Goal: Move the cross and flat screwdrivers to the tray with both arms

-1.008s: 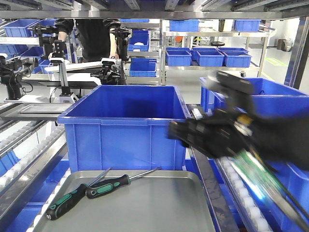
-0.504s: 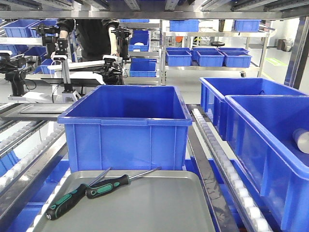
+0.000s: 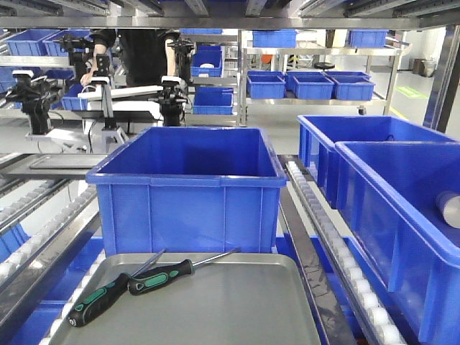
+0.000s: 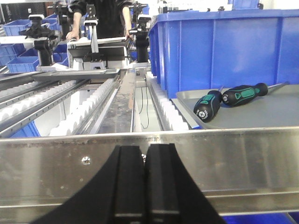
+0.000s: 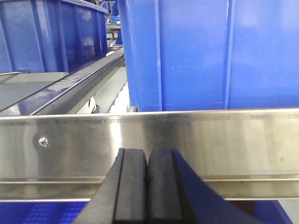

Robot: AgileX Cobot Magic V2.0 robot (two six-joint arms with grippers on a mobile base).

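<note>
Front-facing view gives the best overall layout: both screwdrivers lie on the grey tray [image 3: 215, 302] near its left back corner, handles toward the lower left. The nearer screwdriver [image 3: 100, 299] and the farther screwdriver [image 3: 159, 277] sit close together, and the nearer one's shaft appears to cross the other's handle (hard to be sure from this angle). Neither arm shows up in this shot at all.

Left wrist view picks up what the front one misses: the left gripper [image 4: 144, 186] is pressed shut with nothing between its pads, sitting low in front of a steel rail [image 4: 210, 154]. From there you see the two handles end-on at the tray's edge, off to the right and well apart from the gripper.

Right wrist view is similar, with the right gripper [image 5: 146, 186] also closed tight and empty, facing another steel rail [image 5: 187, 140] with a blue bin wall behind it. Only one screwdriver's shaft visible from that side.

Surroundings: the tray sits in a roller-conveyor lane right in front of a big blue bin [image 3: 187, 190], more blue bins [image 3: 388, 208] to the right, shelving stacked with bins farther back, and a person in black [image 3: 140, 50] standing at another rig.
</note>
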